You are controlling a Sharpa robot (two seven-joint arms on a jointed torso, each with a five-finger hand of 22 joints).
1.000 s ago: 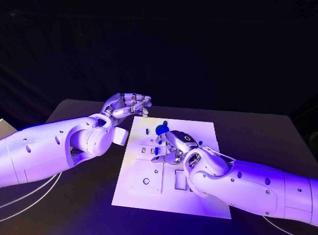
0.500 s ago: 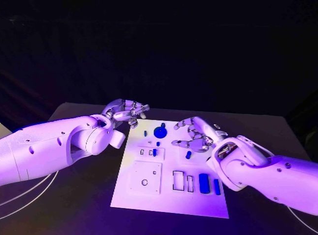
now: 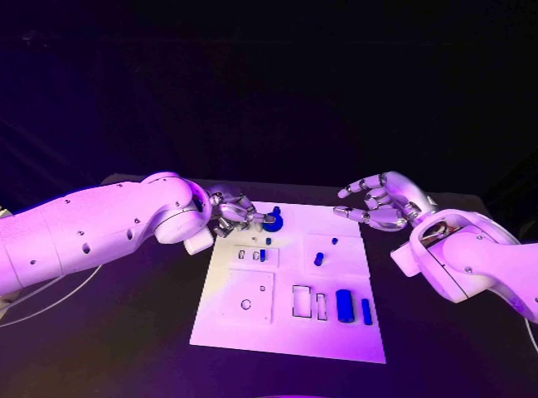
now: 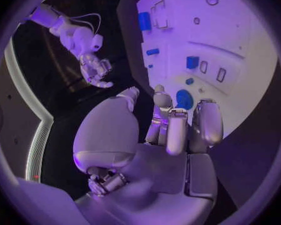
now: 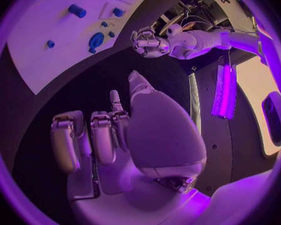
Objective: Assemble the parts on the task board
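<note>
At left hand [image 3: 235, 212]: fingers curled, empty, just beside round blue part [image 3: 273, 221] (a careless reach could knock it loose).
Right hand [image 3: 382, 204]: released, holding nothing.

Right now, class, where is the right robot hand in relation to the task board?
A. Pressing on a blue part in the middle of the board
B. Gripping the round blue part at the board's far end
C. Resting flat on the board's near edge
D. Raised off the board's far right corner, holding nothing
D: the right robot hand hangs beside the far right corner of the task board, fingers apart and holding nothing.
</note>
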